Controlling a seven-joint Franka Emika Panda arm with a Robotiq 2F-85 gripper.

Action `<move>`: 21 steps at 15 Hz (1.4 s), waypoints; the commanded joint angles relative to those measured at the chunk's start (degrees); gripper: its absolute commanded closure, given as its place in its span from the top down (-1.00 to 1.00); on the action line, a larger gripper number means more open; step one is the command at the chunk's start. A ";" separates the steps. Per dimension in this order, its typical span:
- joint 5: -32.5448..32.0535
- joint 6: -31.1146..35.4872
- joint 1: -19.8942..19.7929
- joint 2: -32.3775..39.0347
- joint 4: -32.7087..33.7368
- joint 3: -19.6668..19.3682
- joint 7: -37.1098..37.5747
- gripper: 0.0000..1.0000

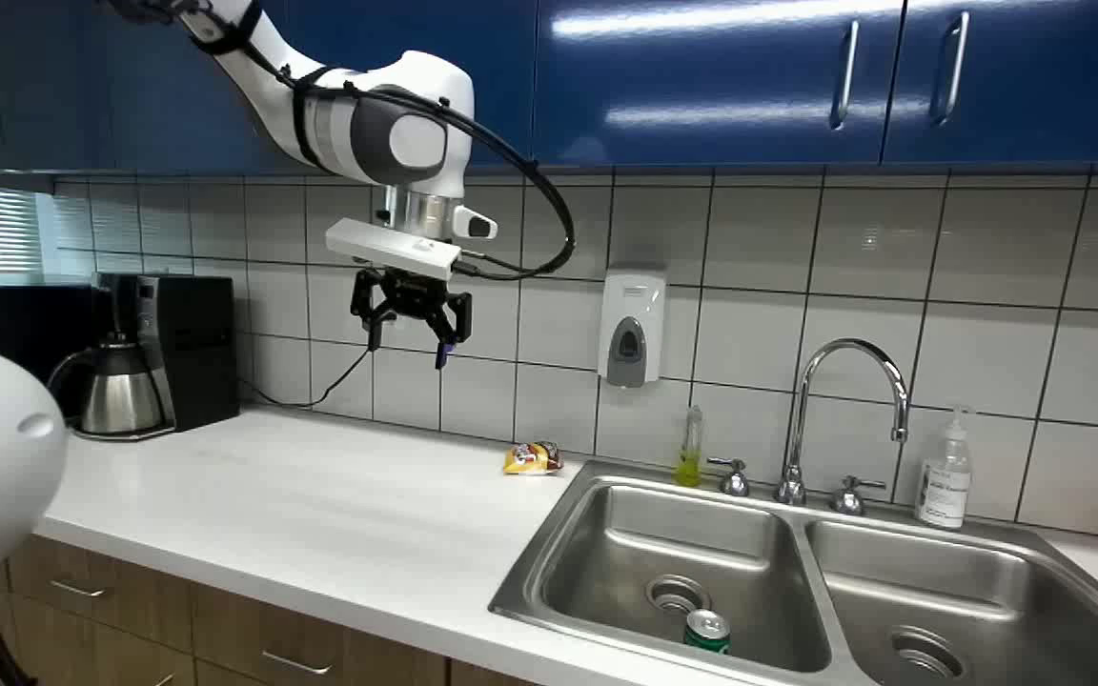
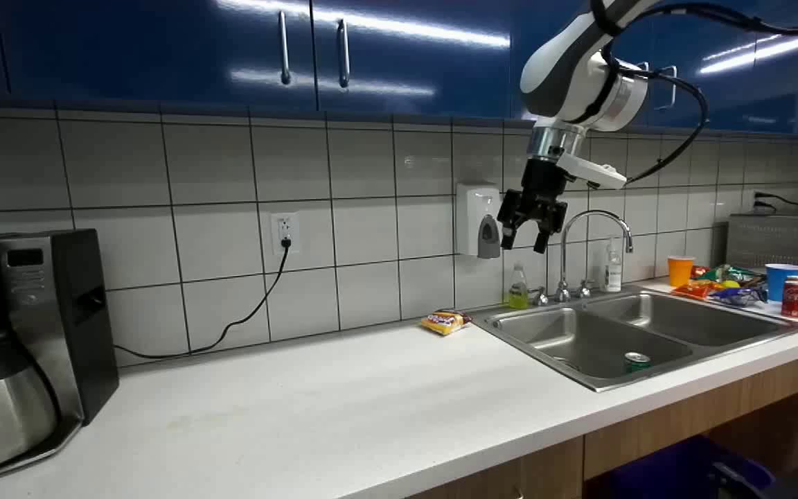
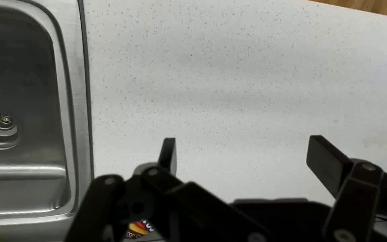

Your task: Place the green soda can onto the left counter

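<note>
The green soda can [image 1: 707,633] stands in the near part of the sink basin on the counter side; it also shows in an exterior view [image 2: 637,362]. In the wrist view it is out of view. The left counter [image 1: 282,505] is the long off-white slab beside the sink, seen in both exterior views [image 2: 288,409] and under the jaws in the wrist view [image 3: 233,87]. My gripper [image 1: 408,349] is open and empty, pointing down high above the counter near the back wall. It also shows in an exterior view [image 2: 524,244] and in the wrist view [image 3: 244,151].
The steel double sink [image 1: 814,581] has a tall faucet [image 1: 802,419]. A yellow snack bag [image 1: 532,459] lies by the sink's back corner. A bottle of green soap [image 1: 690,453] and a pump bottle [image 1: 946,476] stand behind the sink. A coffee maker [image 1: 189,353] stands at the counter's far end.
</note>
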 commanded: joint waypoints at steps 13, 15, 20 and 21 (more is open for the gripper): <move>2.11 6.10 -5.22 9.44 3.18 -0.94 -0.39 1.00; 2.77 7.53 -6.88 12.27 4.30 -1.72 -0.57 1.00; 4.52 9.63 -11.25 18.00 7.34 -2.58 -0.20 1.00; 4.68 9.95 -12.22 18.99 8.10 -2.69 -0.12 1.00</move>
